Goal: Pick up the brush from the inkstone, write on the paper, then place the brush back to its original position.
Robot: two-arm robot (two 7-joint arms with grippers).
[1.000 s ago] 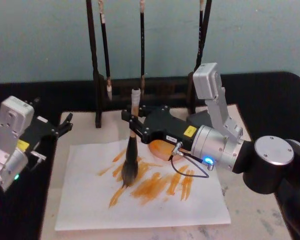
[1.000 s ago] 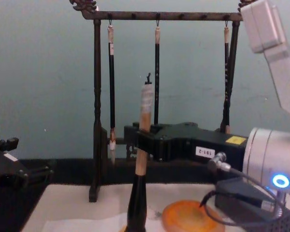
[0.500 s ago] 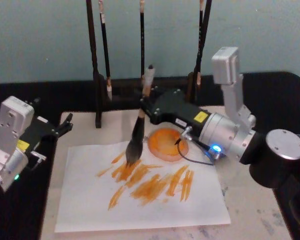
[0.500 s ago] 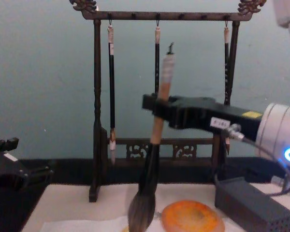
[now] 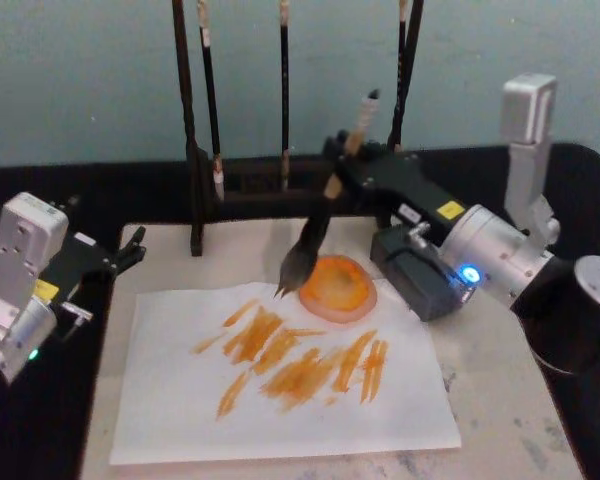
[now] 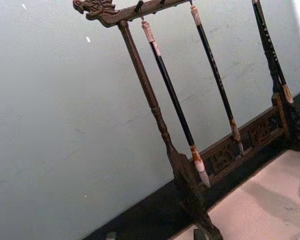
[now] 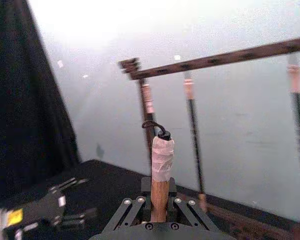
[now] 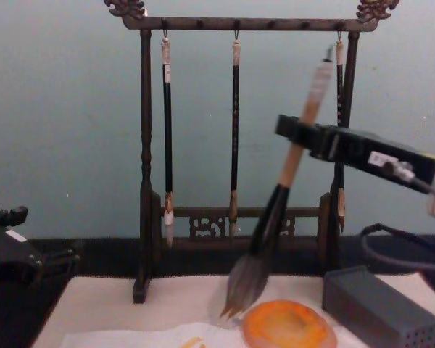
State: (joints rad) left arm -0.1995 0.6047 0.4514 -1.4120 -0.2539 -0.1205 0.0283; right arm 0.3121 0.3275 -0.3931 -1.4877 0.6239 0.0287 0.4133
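My right gripper (image 5: 338, 172) is shut on the tan handle of the brush (image 5: 302, 262), which hangs tilted, its whitish wrapped end leaning up toward the rack. Its grey tuft (image 8: 243, 286) hovers just above the left rim of the orange inkstone (image 5: 337, 288), apart from it. The paper (image 5: 280, 400), streaked with orange strokes, lies in front of the inkstone. In the right wrist view the fingers clamp the handle (image 7: 160, 192) below the wrapped end. My left gripper (image 5: 128, 252) rests open and empty at the mat's left edge.
A dark wooden brush rack (image 8: 235, 23) with three thin hanging brushes stands behind the inkstone. A grey perforated block (image 5: 420, 272) sits right of the inkstone, under my right arm. The cream mat (image 5: 500, 400) lies on a black tabletop.
My right gripper lifted the brush off the paper and carried it back and to the right. The brush now leans, with its tuft over the inkstone's edge. My left arm stayed still.
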